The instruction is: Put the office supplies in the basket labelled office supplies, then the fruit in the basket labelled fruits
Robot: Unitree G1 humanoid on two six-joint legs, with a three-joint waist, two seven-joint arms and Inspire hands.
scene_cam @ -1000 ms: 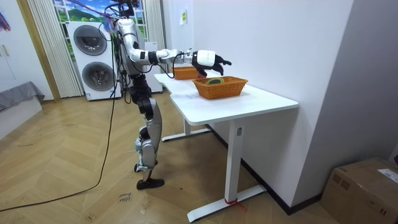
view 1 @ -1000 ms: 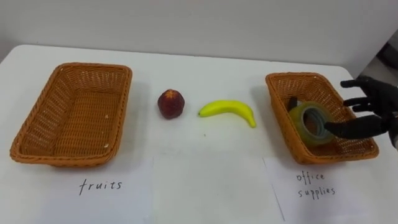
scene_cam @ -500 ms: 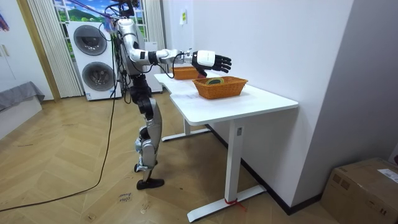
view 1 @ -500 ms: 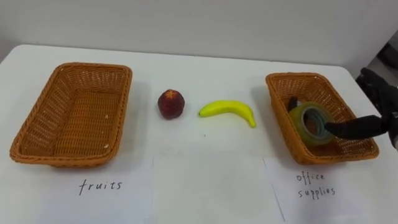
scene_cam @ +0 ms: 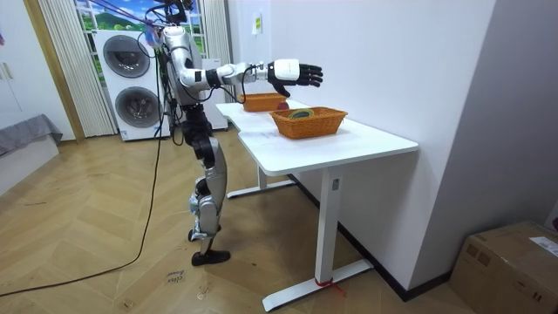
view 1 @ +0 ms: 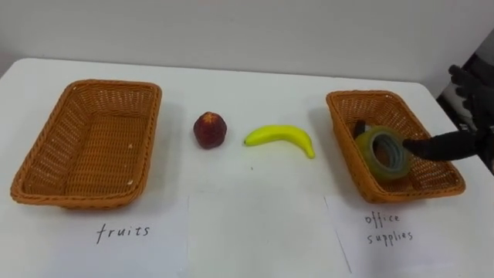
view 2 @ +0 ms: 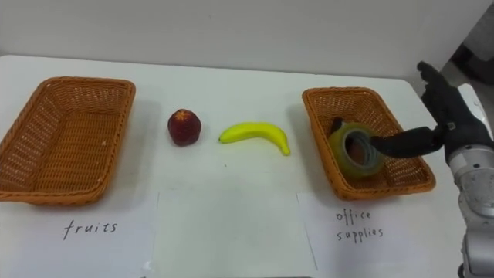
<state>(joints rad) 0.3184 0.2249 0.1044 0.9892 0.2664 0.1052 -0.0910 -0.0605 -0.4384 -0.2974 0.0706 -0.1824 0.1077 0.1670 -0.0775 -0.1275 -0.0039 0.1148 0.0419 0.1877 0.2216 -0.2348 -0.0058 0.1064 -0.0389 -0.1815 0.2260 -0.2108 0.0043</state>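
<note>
wicker basket [view 1: 363, 95] holds the tape roll [view 1: 373, 151], right hand [view 2: 451, 116] outstretched above.

Home laundry corner — stacked washers [scene_cam: 131, 80], curtains [scene_cam: 61, 65]

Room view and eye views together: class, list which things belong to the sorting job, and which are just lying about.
Job: brown wicker fruits basket; brown wicker office-supplies basket; round red fruit; yellow curved banana; yellowish roll of tape, already in the office-supplies basket; open right robot hand, raised by it.

Lying about: stacked white washing machines; brown cardboard box on the floor.
</note>
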